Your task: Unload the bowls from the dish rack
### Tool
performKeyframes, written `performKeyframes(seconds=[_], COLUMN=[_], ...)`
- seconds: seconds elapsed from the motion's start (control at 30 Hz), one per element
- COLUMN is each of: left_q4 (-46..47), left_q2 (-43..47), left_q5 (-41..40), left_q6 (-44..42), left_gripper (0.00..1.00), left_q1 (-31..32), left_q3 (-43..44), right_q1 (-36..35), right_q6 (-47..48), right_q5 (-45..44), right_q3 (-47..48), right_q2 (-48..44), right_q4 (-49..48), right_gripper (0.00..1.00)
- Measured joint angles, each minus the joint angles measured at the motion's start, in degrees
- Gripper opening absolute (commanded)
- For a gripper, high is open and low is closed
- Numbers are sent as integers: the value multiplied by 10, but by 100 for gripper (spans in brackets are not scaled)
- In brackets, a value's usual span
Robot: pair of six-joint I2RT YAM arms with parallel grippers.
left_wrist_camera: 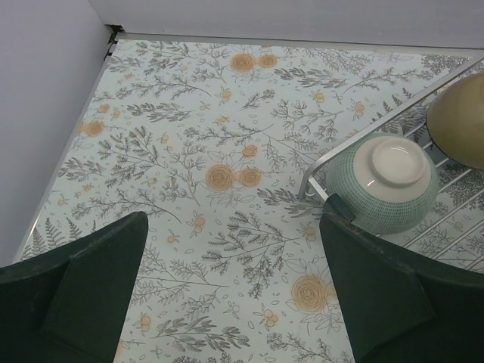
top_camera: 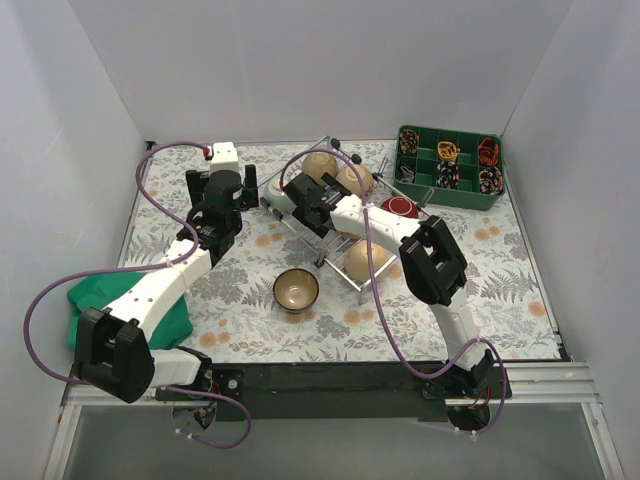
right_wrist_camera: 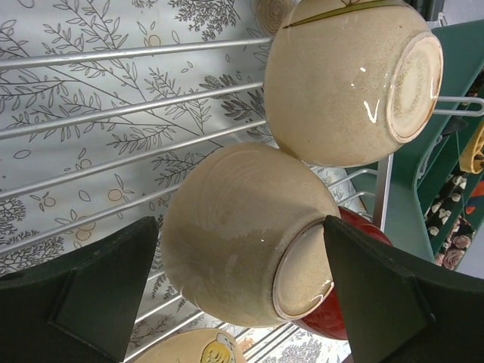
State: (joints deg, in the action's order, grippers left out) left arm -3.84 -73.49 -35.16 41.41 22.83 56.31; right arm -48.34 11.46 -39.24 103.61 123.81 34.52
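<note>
The wire dish rack [top_camera: 343, 272] lies at mid-table. In the right wrist view my right gripper [right_wrist_camera: 240, 224] is open, its fingers on either side of a tan bowl [right_wrist_camera: 242, 242] lying on its side in the rack [right_wrist_camera: 113, 112]; the right finger is at its foot ring. A second tan bowl [right_wrist_camera: 340, 83], a red bowl [right_wrist_camera: 333, 321] and a cream bowl with a yellow bird [right_wrist_camera: 189, 349] are next to it. My left gripper [left_wrist_camera: 234, 219] is open and empty over the tablecloth, beside an upturned celadon green bowl [left_wrist_camera: 382, 185] at the rack's corner [left_wrist_camera: 316, 165]. A brown bowl [top_camera: 296, 290] stands on the table.
A green compartmented tray [top_camera: 450, 190] with small items stands at the back right, close behind the rack. A green cloth [top_camera: 175, 320] lies at the near left under the left arm. White walls close in the table on three sides.
</note>
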Motion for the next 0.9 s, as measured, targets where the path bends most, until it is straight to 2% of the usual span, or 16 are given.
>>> performKeyframes(seconds=[0.5, 0.9], left_q4=[0, 0], left_q2=[0, 0], left_q5=[5, 7], left_q6=[2, 2], left_gripper=[98, 98], left_q1=[0, 0], left_q3=[-5, -5], right_q1=[-8, -9], right_q6=[-10, -11], right_q5=[-69, -76], right_q3=[0, 5], right_q2=[25, 26], right_q4=[-16, -14], right_gripper=[99, 99])
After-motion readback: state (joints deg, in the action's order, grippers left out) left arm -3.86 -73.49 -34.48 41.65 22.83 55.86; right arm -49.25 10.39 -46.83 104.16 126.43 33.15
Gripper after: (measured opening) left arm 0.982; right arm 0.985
